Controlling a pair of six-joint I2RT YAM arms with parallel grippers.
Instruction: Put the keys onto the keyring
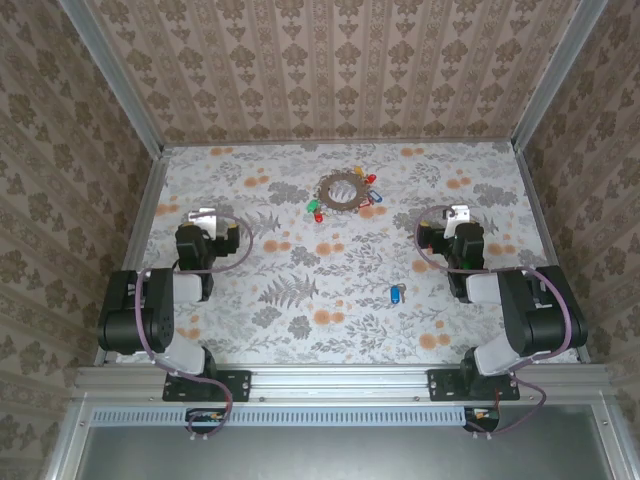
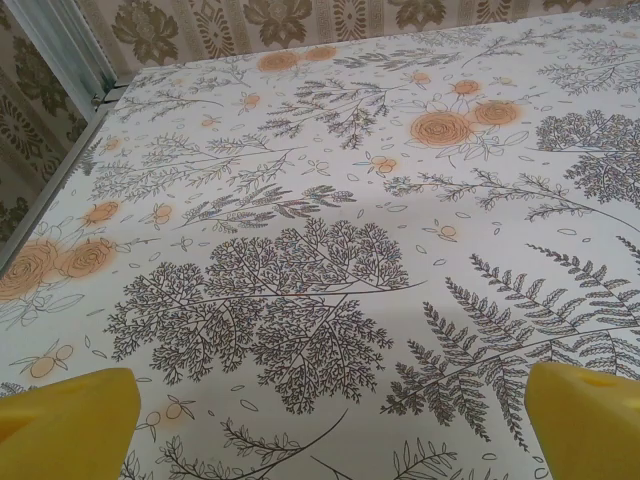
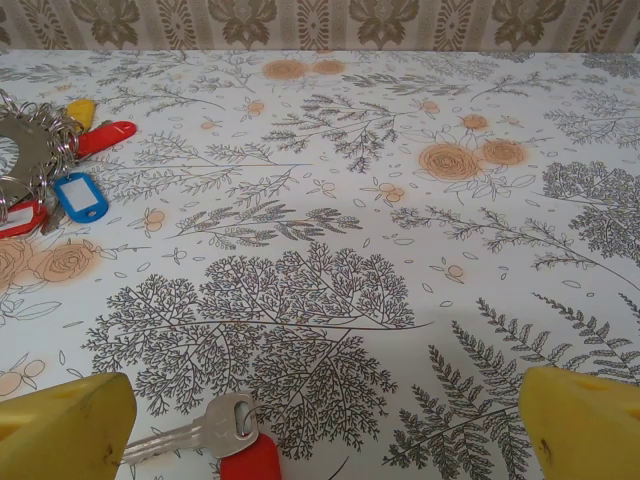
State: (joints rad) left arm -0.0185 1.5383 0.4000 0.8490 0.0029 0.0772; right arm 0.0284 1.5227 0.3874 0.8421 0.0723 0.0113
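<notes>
Toward far edge, keyring (image 1: 328, 190), open table (image 1: 240, 290) around

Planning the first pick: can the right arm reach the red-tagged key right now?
Probably yes: the red-tagged key lies flat just ahead of the open right pincer, with nothing over it.
</notes>
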